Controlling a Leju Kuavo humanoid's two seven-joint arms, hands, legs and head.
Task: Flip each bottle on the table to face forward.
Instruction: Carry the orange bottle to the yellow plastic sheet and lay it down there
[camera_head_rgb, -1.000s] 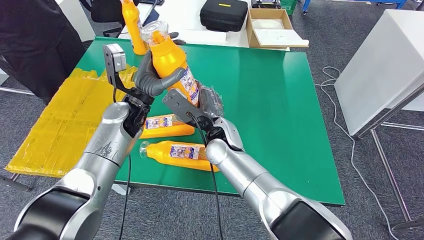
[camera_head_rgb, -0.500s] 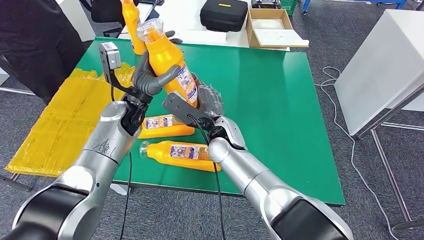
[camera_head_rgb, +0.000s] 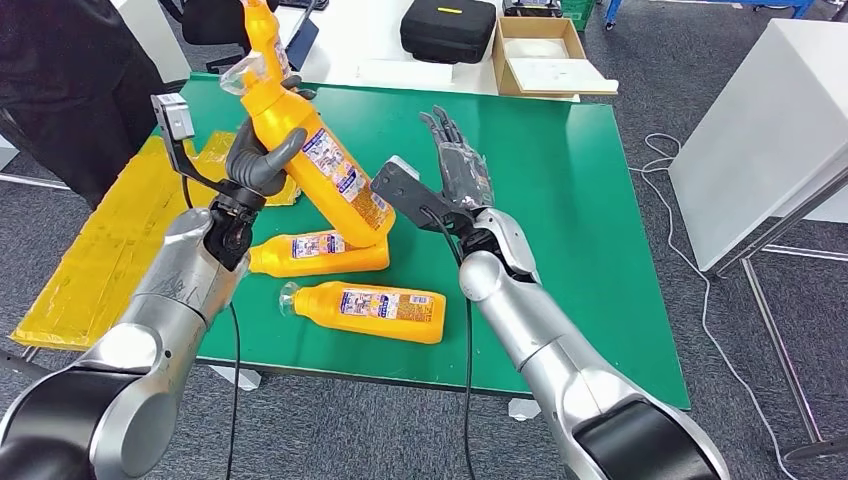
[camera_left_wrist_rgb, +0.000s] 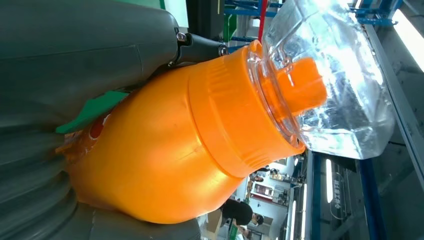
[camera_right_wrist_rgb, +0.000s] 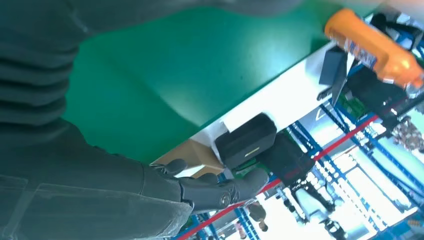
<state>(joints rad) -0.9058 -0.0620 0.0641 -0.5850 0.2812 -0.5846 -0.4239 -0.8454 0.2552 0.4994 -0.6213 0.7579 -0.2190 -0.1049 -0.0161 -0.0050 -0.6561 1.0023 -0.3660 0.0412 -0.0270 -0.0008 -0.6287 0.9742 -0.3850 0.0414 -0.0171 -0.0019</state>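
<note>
My left hand (camera_head_rgb: 258, 160) grips an orange bottle (camera_head_rgb: 312, 160) with a clear cap, held tilted above the green table (camera_head_rgb: 560, 180), cap up and to the left, label facing me. The left wrist view has that bottle (camera_left_wrist_rgb: 170, 150) and its clear cap (camera_left_wrist_rgb: 330, 80) close up. My right hand (camera_head_rgb: 458, 168) is open, fingers straight and spread, just right of the bottle's base and apart from it. Two more orange bottles lie on their sides near the front: one (camera_head_rgb: 318, 253) behind, one (camera_head_rgb: 368, 309) in front. Another orange bottle (camera_head_rgb: 262, 30) stands at the far left edge.
A black case (camera_head_rgb: 447, 27) and an open cardboard box (camera_head_rgb: 543, 55) sit on the white table behind. Yellow sheets (camera_head_rgb: 100, 250) lie left of the green table. A dark-clothed person (camera_head_rgb: 70, 80) stands at far left. A white cabinet (camera_head_rgb: 770, 130) is at right.
My right hand let go of the bottle and moved right, opening flat. My left hand swung the bottle left and tipped it further over.
</note>
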